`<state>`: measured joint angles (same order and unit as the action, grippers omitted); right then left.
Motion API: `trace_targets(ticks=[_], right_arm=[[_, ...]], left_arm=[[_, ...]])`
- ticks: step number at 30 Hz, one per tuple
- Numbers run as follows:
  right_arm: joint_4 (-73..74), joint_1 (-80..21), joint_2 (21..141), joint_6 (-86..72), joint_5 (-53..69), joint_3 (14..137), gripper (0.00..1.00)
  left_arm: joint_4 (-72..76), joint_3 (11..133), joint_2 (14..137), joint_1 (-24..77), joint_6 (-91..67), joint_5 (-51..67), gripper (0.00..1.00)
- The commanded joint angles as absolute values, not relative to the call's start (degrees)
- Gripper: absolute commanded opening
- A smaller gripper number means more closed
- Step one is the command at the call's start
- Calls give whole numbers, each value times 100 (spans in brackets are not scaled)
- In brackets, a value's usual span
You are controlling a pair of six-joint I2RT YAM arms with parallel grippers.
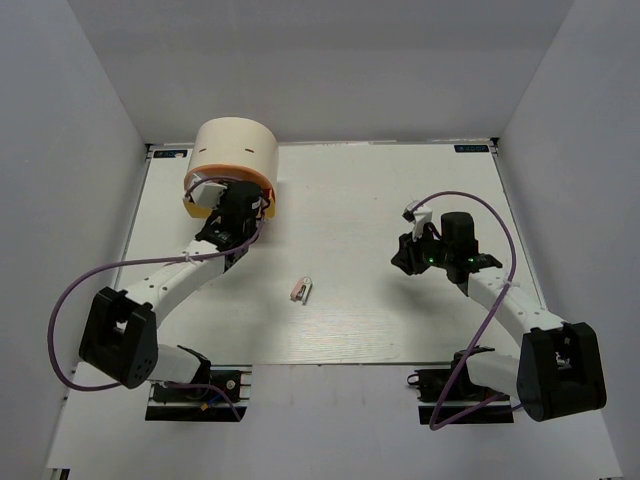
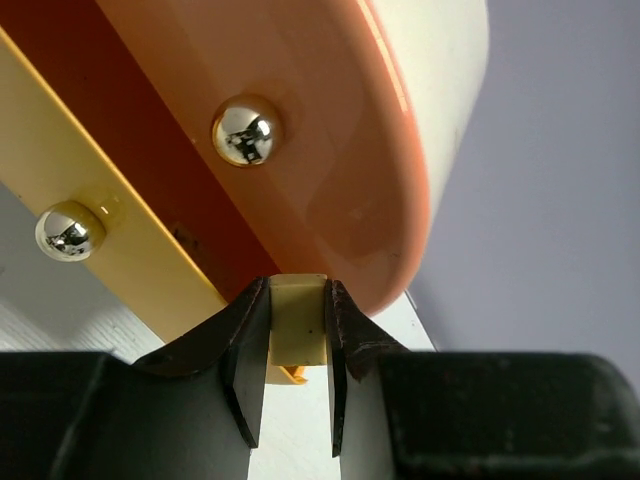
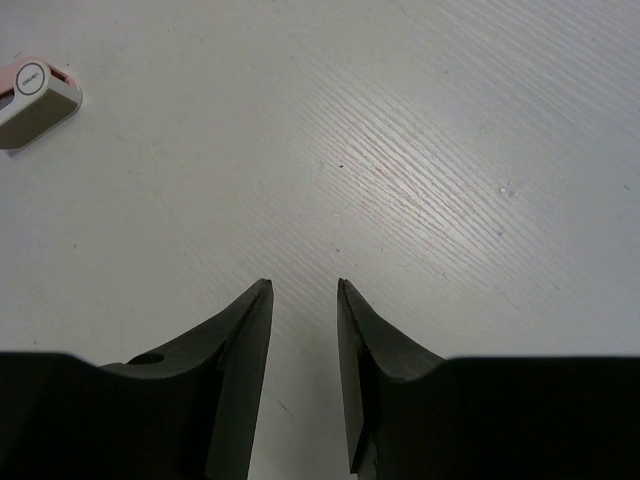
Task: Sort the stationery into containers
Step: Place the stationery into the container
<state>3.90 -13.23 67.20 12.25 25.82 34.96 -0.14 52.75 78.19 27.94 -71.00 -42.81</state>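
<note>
Up at eleven o'clock, the cream box (image 1: 235, 150) has its drawers (image 2: 330, 150) swung out, contents unclear; left gripper (image 2: 298, 290) pinches a tan eraser (image 2: 298, 325), right gripper (image 3: 305, 290) spread, holding nothing.

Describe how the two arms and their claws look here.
Both arms are alike: the left arm and right arm are white with bulky black joint housings. A thin purple cable loops loosely off each. The left claw and right claw each have two matte black fingers tapering to narrow tips. Small green lights glow at the right wrist.
</note>
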Motion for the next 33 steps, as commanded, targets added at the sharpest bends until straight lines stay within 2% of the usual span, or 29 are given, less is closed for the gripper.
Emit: trace_targets(ticks=[1,18,22,27,30,33], right_arm=[[185,-1310,6609,1283,2575,3463,38],[193,-1301,6583,1274,2566,3419,38],[185,-1309,6557,1283,2575,3393,38],[176,-1292,6574,1292,2575,3375,38],[167,-1318,6574,1274,2575,3375,38],[158,-1301,6583,1283,2575,3375,38]], left_arm=[[-105,5467,7831,2777,-7251,-4430,0],[-281,5572,8104,2777,-7778,-4544,1],[-387,5687,8165,2777,-7840,-4544,8],[-562,5748,8165,2777,-7893,-4544,26],[-615,5748,8165,2777,-7893,-4544,33],[-667,5748,8165,2777,-7945,-4544,37]])
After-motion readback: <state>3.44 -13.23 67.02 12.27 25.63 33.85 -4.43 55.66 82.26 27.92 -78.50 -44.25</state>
